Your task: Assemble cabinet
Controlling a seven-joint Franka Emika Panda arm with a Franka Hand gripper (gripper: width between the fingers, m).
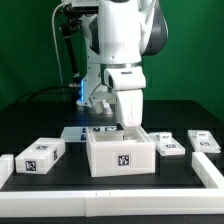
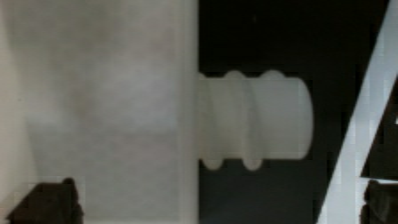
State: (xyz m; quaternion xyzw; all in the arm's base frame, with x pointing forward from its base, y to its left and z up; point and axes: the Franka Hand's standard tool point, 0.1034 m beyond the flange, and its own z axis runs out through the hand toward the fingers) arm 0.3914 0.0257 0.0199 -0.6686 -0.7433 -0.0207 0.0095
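Note:
The white box-shaped cabinet body [image 1: 121,155] stands at the middle of the black table, its marker tag facing the front. My gripper [image 1: 128,128] hangs straight down over the body's back edge, its fingertips hidden behind the wall. In the wrist view a broad white cabinet surface [image 2: 98,100] fills one side, with a white ribbed knob [image 2: 258,115] sticking out of it. My gripper [image 2: 217,205] is open, and the dark fingertips [image 2: 54,203] stand wide apart at the frame's corners with nothing clamped between them.
One tagged white block [image 1: 40,155] lies at the exterior view's left, and two more lie at the right [image 1: 166,145] [image 1: 204,141]. The marker board [image 1: 88,131] lies behind the body. A low white rim [image 1: 110,195] frames the table's front. A white slanted edge [image 2: 365,120] crosses the wrist view.

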